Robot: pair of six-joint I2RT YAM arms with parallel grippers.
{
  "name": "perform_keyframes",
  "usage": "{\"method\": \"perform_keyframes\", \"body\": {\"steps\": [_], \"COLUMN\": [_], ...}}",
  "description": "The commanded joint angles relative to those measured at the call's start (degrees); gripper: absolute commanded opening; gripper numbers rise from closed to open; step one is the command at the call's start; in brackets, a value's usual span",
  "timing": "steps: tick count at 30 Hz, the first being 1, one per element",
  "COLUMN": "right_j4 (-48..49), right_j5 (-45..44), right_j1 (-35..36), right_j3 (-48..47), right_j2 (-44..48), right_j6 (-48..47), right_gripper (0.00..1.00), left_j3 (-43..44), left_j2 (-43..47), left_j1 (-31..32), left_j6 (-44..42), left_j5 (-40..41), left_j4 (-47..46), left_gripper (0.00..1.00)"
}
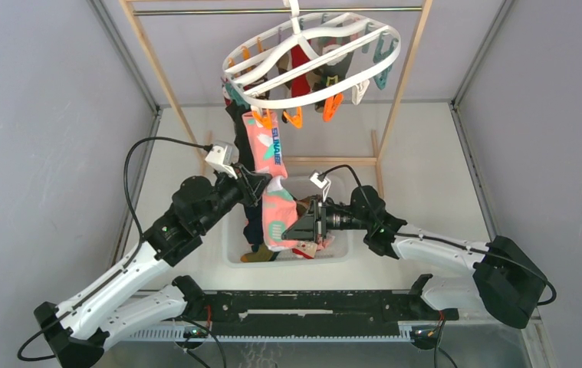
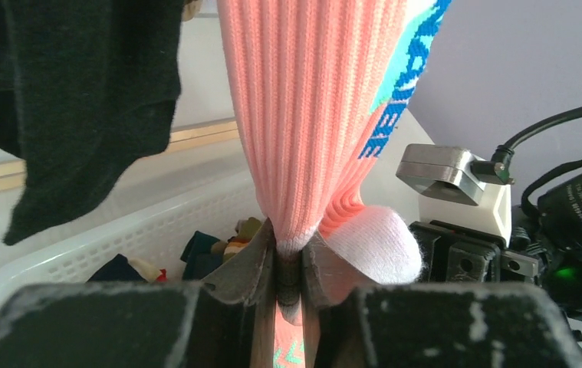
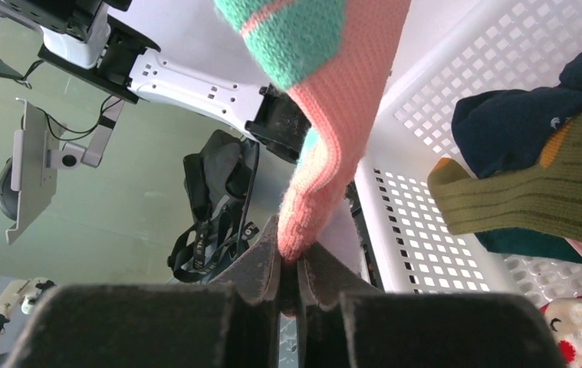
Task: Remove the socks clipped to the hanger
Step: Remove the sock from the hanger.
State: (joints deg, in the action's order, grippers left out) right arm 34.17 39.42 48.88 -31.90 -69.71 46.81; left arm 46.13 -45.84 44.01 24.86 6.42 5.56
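The white oval hanger (image 1: 326,83) hangs from the rod at the top, with red and dark socks (image 1: 300,70) clipped under it. A long salmon-pink sock (image 1: 264,143) with blue lettering hangs from an orange clip at the ring's near left. My left gripper (image 1: 263,184) is shut on this pink sock (image 2: 310,115) just above its white heel (image 2: 376,245), the fabric bunched between the jaws. My right gripper (image 1: 298,222) is shut on the tip of the same sock's toe (image 3: 310,207), over the basket. A black sock (image 2: 65,100) hangs to the left.
A white mesh basket (image 1: 333,257) stands below on the table, holding navy (image 3: 533,107), olive (image 3: 533,199) and other loose socks. The wooden rack frame (image 1: 163,80) flanks the hanger on both sides. Empty orange clips (image 1: 332,107) dangle from the ring's near edge.
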Motion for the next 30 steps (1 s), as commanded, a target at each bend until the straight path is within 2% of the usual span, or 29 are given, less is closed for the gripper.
{"method": "perform_keyframes", "body": {"steps": [1,3,5,6,10,23,30], "right_j4": [-1.7,-3.2,-4.9,-6.0,-10.5,-23.3,-22.2], "right_j5": [-1.3,-1.6,-2.1,-2.5,-4.1,-11.8,-14.4], "right_j1": [-0.5,-1.1,-2.0,-2.4,-3.6,-4.8,-4.5], "right_j3": [-3.5,-3.7,-4.0,-4.2,-4.9,-11.3,-15.9], "right_j2": [2.3,2.8,3.4,3.8,5.9,10.8,8.2], "right_j6": [-2.3,-3.1,-3.8,-4.3,-6.2,-13.1,-13.3], "right_gripper": [0.15,0.19,0.26,0.33,0.46,0.56,0.57], "left_j3": [5.7,6.7,7.6,8.0,9.8,13.2,13.6], "left_j2": [0.1,0.2,0.3,0.4,0.4,-0.8,-1.7], "left_j1": [0.1,0.0,0.1,0.0,0.0,0.2,0.4], "left_j6": [-2.1,-2.3,-2.6,-2.7,-3.3,-3.7,-3.6], "left_j5": [4.3,5.2,5.9,6.2,7.5,10.6,12.7], "left_j4": [5.1,7.0,8.3,8.9,10.9,14.0,14.2], "left_gripper": [0.18,0.18,0.18,0.18,0.18,0.17,0.16]}}
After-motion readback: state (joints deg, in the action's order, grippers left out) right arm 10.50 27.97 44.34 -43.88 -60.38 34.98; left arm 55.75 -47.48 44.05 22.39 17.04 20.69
